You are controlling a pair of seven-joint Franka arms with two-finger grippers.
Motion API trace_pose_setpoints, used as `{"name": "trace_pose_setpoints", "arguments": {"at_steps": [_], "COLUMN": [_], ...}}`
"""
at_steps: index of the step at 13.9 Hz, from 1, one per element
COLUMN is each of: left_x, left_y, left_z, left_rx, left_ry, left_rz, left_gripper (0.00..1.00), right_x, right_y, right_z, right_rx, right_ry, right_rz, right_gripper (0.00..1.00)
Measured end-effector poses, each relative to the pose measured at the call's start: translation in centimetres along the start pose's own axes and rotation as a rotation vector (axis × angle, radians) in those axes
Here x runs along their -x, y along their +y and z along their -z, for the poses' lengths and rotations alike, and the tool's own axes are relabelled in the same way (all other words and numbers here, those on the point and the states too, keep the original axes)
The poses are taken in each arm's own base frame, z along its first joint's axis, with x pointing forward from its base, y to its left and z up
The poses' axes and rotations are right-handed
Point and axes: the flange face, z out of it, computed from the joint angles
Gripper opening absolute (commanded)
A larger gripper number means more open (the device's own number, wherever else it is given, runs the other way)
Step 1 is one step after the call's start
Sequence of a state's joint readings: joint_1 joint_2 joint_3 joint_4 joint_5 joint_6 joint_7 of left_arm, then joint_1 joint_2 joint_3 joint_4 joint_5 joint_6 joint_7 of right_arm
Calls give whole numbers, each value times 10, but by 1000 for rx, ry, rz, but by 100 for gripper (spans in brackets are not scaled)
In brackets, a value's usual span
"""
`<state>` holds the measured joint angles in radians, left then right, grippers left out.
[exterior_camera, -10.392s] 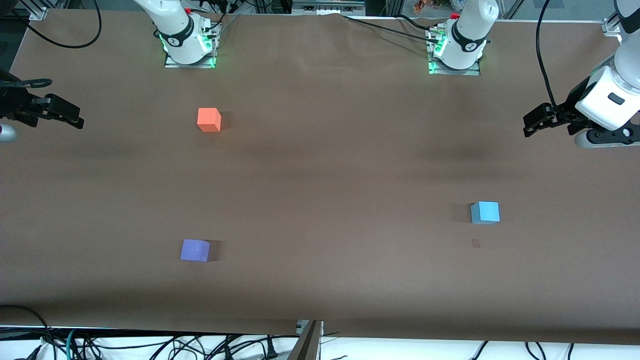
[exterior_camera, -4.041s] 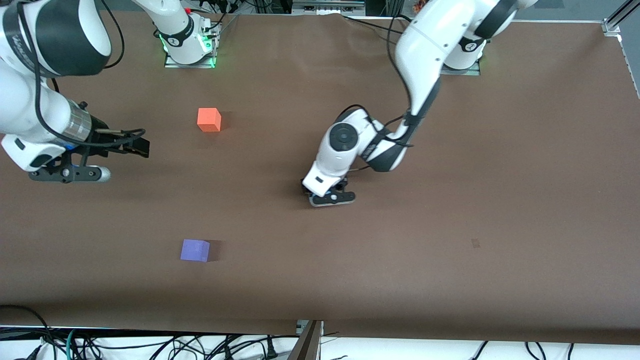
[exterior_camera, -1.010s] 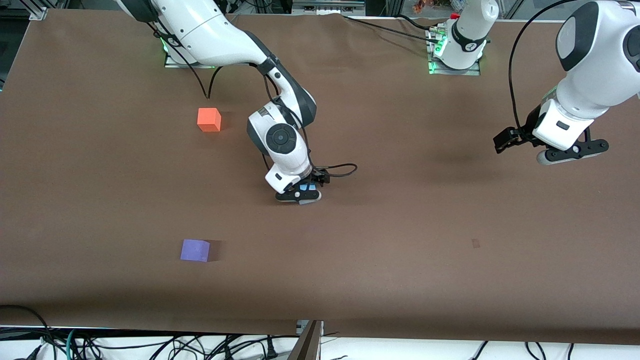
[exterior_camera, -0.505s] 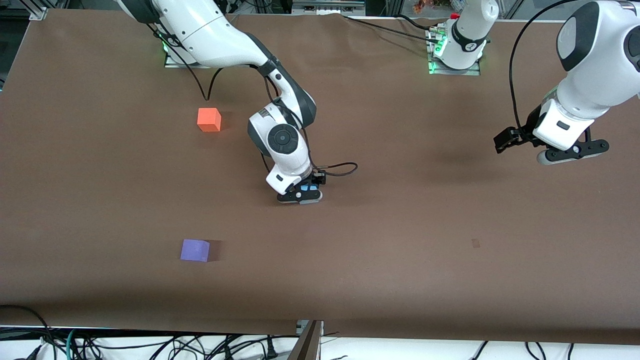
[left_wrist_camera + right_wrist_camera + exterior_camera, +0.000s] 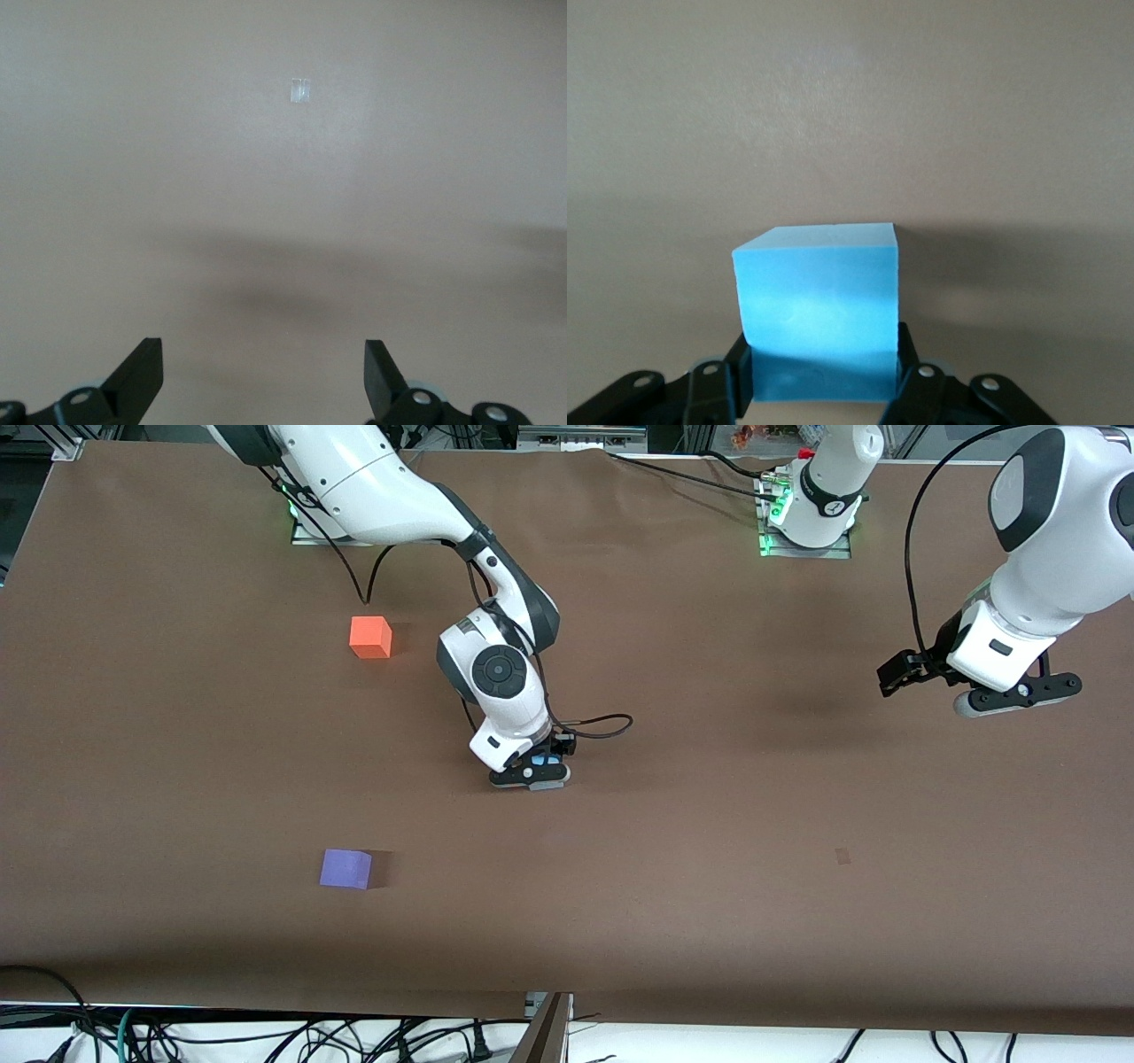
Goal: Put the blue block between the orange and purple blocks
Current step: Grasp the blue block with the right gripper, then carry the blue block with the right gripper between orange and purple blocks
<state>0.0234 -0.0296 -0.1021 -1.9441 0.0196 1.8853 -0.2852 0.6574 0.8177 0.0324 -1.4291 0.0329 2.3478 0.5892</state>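
A: Has the right gripper got the blue block?

B: Yes, its fingers pinch the block's sides, low at mid-table.

A: How to go on well?

B: Lift straight, then carry it toward the gap between the orange block and purple block, and set it flat.

A: The left gripper?

B: Spread wide, empty, waiting over bare table.

Matte cubes, glossy arms
Blue block, orange block and purple block: smooth, matte, foam-like. Surface: dull brown paper-like sheet. Arm shells glossy white plastic; right gripper black matte plastic.
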Motion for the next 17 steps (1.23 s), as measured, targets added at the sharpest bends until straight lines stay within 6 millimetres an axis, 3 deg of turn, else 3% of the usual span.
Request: {"name": "trace_pose_setpoints", "arguments": {"at_steps": [3, 5, 7, 9, 12, 14, 17], "left_x": [0, 0, 0, 0, 0, 0, 0], "left_y": [0, 0, 0, 0, 0, 0, 0], "left_z": [0, 0, 0, 0, 0, 0, 0], "left_rx": [0, 0, 0, 0, 0, 0, 0], "left_ry": [0, 0, 0, 0, 0, 0, 0], "left_rz": [0, 0, 0, 0, 0, 1, 1], "left_gripper": [100, 100, 100, 100, 100, 100, 100], "right_x": [-10, -18, -26, -27, -7, 8, 25], "right_y": [8, 37, 86, 155, 246, 280, 312], "right_z": [33, 71, 109, 128, 134, 125, 97], "right_rx": [29, 104, 160, 187, 186, 179, 176], "right_ry": [-10, -64, -95, -123, -179, -167, -120], "right_rz": [-12, -37, -32, -19, -73, -78, -62], "right_gripper": [27, 27, 27, 27, 27, 27, 28]}}
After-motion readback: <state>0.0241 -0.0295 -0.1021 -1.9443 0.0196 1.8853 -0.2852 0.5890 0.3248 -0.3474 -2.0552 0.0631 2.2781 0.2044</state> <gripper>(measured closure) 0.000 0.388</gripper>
